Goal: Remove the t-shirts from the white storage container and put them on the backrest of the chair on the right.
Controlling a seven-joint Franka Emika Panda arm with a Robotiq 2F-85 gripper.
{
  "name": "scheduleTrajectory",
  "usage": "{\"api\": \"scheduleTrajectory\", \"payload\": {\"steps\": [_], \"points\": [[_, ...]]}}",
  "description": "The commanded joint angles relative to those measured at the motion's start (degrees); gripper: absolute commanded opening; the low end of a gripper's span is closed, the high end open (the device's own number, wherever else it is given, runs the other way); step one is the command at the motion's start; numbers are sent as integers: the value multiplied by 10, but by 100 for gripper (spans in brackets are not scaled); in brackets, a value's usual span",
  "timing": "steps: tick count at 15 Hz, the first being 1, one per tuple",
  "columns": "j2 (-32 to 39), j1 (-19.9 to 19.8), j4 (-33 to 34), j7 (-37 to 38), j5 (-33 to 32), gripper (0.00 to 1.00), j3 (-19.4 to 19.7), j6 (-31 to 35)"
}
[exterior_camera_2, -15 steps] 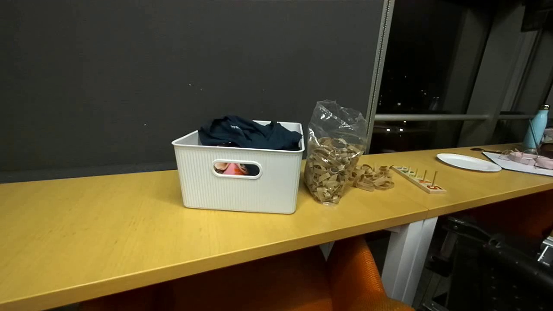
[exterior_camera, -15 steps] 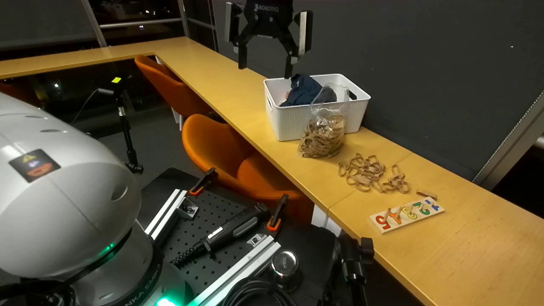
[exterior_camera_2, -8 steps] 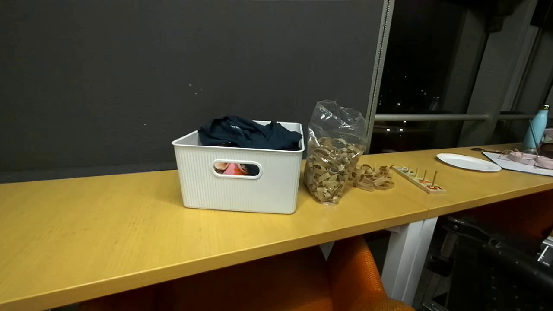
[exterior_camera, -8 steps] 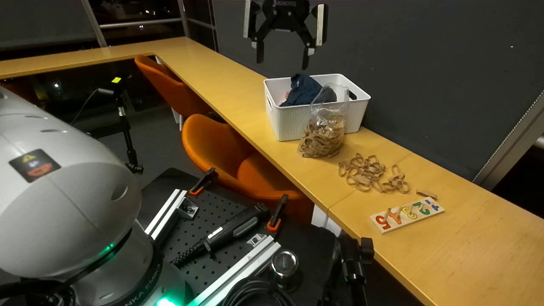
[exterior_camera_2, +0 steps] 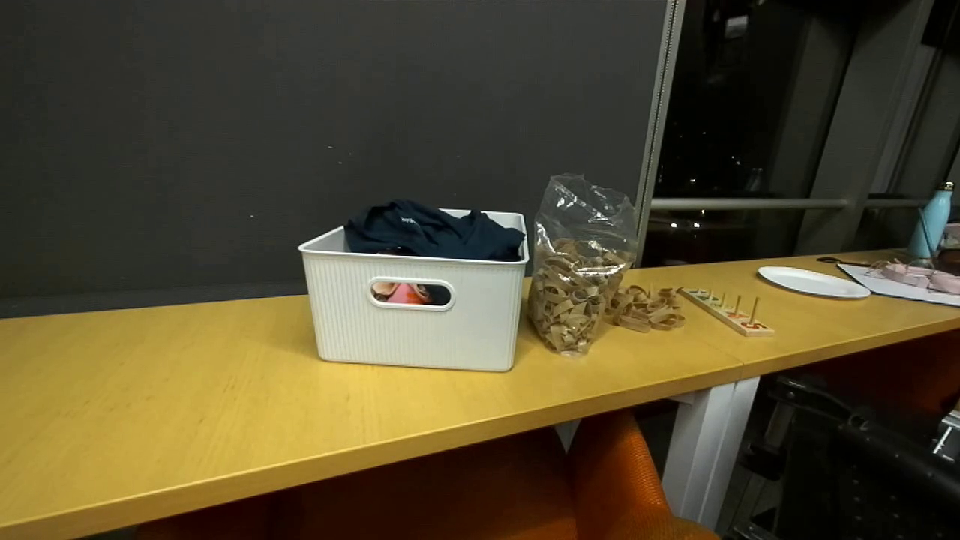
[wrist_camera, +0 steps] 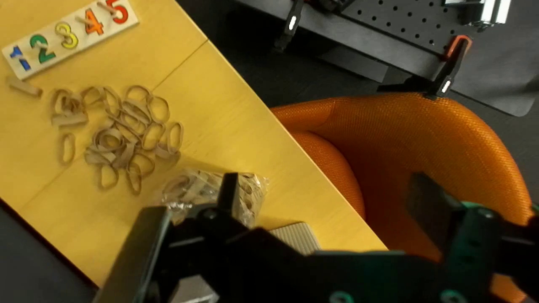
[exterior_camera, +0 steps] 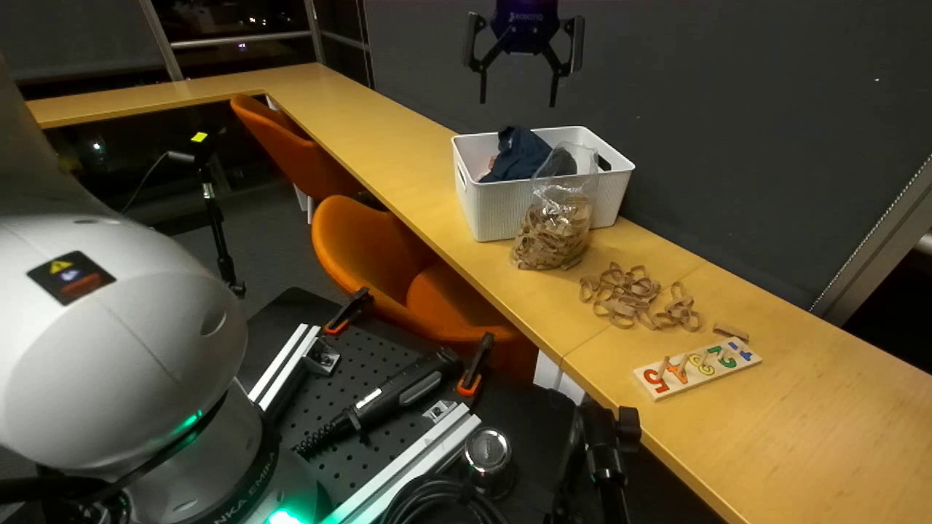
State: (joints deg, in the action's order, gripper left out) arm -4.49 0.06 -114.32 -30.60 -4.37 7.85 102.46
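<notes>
Inside the white storage container (exterior_camera: 502, 211) on the table, a crumpled navy t-shirt (exterior_camera: 520, 154) lies on top and rises above the rim in an exterior view (exterior_camera_2: 431, 234). Pink-red cloth (exterior_camera_2: 405, 293) shows through the handle slot; the rest of the contents is hidden. My gripper (exterior_camera: 518, 103) hangs above the container, fingers pointing down, wide apart with nothing between them. An orange chair (exterior_camera: 357, 251) stands against the table's near edge. The wrist view has my open gripper (wrist_camera: 324, 174) over the table edge and that chair (wrist_camera: 421, 139), with only a ribbed container corner (wrist_camera: 297, 236) visible.
A clear bag of tan rubber bands (exterior_camera: 550, 244) leans close by the container. Loose bands (exterior_camera: 630, 295) and a number peg board (exterior_camera: 697, 367) lie further along. Another orange chair (exterior_camera: 280, 142) stands farther back. A dark panel (exterior_camera_2: 225, 150) rises behind the table.
In an exterior view my gripper has moved to the right and looks smaller, so farther from that camera. Its fingers stay apart. The container and the t-shirts have not moved.
</notes>
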Motion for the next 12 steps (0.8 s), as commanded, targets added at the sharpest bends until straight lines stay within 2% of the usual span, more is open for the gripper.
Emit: {"api": "scheduleTrajectory", "payload": {"steps": [1,6,10,11,12], "points": [[91,-3,102,-105,32,100,-21,-21],[184,-19,187,-186,16,100,-45,-26],[253,-22,254,-185,-7,100,-52,-54],[221,-25,202,-174,0,100,-55,-20],[236,-26,217,-173,-3,100,-56,-26]]}}
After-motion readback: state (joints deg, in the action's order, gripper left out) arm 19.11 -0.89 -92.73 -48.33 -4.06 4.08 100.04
